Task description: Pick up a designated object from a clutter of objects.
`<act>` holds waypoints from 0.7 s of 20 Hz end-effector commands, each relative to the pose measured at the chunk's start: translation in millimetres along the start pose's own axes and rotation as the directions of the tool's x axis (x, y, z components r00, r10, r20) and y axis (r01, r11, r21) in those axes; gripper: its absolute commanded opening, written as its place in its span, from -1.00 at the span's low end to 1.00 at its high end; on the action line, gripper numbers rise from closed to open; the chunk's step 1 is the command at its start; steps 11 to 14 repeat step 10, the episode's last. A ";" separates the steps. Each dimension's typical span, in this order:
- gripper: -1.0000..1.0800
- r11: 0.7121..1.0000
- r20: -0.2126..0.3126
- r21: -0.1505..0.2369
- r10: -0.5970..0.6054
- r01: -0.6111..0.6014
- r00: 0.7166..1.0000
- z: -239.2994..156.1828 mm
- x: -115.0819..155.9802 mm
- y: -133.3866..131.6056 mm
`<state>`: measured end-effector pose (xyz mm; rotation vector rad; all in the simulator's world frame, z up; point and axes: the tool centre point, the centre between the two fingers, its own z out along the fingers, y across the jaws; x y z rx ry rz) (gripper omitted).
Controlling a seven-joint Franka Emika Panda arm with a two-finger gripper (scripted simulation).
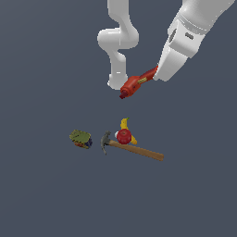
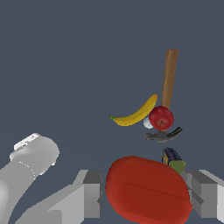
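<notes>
One arm, one load: the gripper (image 2: 146, 197) is clamped on the red tool (image 1: 135, 84), which hangs in the upper middle of the exterior frame, well above the rest of the clutter. Grasp and lift look done (judging by the gap below it); what remains is likely only to hold steady or carry it clear, keeping the squeeze firm so the thick, wide tool does not slip.

Left on the ground, centre of frame: hammer (image 1: 134, 149), red ball (image 1: 123, 136) touching its handle, yellow piece (image 1: 125, 124) just behind the ball, olive-green box (image 1: 80, 138) apart to the exterior view's left.

Hard to see: in the exterior view the fingers are hidden behind the white wrist housing; in the wrist view the tool's bulky end fills the lower frame, cut off at the edge, partly covering the box
</notes>
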<state>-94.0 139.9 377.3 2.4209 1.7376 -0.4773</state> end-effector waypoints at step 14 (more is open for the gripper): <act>-1.00 1.000 0.000 -0.003 0.002 -0.002 1.000 -13.6 -0.6 1.5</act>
